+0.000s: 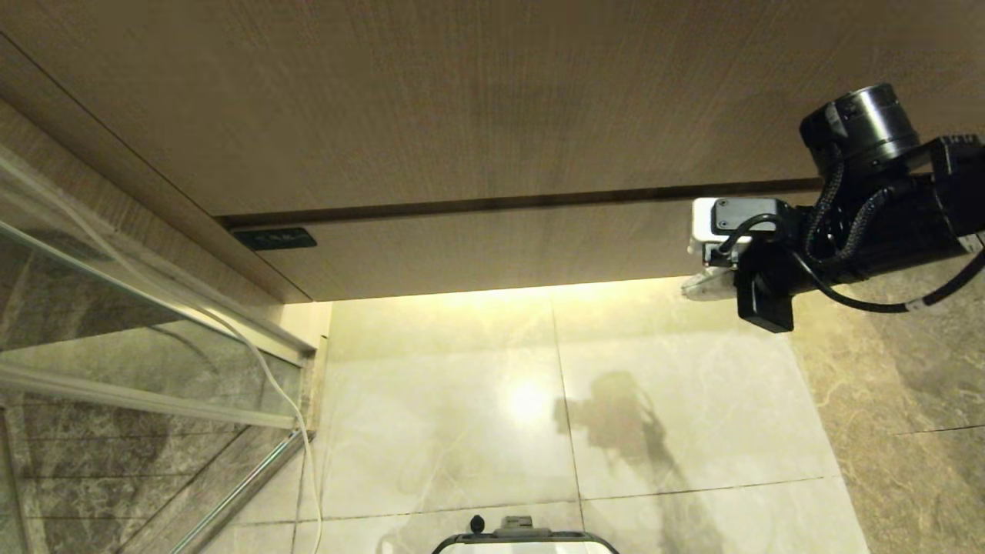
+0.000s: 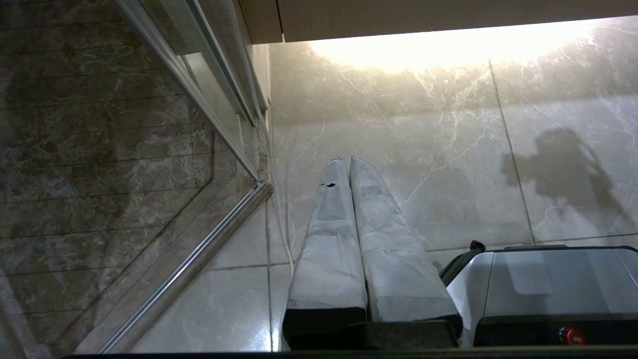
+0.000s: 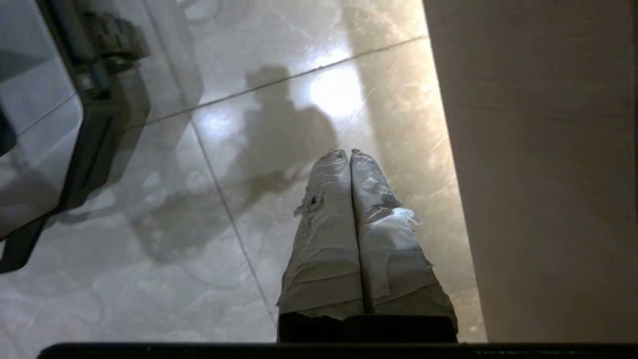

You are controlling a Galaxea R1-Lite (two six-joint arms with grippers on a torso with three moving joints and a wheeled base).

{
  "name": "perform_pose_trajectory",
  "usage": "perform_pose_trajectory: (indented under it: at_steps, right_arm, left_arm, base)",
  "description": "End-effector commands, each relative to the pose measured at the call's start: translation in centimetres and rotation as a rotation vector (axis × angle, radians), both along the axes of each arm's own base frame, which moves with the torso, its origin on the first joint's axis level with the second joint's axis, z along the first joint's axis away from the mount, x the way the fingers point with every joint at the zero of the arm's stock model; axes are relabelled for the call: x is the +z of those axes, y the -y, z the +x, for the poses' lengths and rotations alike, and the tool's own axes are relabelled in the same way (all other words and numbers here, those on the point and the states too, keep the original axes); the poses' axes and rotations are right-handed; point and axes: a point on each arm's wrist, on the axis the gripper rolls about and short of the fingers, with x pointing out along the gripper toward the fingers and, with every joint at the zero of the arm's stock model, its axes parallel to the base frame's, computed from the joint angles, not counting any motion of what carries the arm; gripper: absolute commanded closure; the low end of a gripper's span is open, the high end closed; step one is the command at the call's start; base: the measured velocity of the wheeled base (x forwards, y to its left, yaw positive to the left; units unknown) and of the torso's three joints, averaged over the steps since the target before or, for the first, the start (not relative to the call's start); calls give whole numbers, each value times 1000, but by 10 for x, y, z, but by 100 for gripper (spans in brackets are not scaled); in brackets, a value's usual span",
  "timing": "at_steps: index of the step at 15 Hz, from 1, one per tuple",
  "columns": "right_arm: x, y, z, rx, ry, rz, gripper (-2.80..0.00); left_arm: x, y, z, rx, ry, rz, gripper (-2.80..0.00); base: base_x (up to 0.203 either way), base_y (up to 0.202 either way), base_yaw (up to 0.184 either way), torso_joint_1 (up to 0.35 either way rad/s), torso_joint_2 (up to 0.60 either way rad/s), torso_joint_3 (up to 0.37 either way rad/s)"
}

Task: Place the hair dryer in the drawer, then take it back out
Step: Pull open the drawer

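Drawer [image 1: 500,246] is fully closed, front flush under the taller wood panel [image 1: 462,100], above the marble floor tiles [image 1: 446,400]. Hair dryer isn't visible in any view. Right gripper [image 3: 350,155] has its fingers pressed together, holding nothing, hanging in the air just beside the drawer front near its right end, over the lit strip of floor. Left gripper [image 2: 347,160] is parked low by the glass shower door [image 2: 149,149], fingers also together and empty. Robot base [image 2: 548,289] sits next to it.
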Motion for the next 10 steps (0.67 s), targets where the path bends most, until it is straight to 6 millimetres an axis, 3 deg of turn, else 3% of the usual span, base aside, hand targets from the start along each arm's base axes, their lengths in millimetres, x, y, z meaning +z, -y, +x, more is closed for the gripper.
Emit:
perform_pose_trajectory:
  at_steps: [1,5,10]
  right_arm:
    - [-8,-9,9,-16,-47,63,0]
    - [-14,-22,21,21,-1,238,0]
    - [-28,-17,33,74,41,289,0]
  left_arm:
    - [0,0,0,0,-1,0,0]
    - [0,0,0,0,-1,0,0]
    - [0,0,0,0,-1,0,0]
  base:
    - [0,0,0,0,0,0]
    - [0,0,0,0,0,0]
    - [0,0,0,0,0,0]
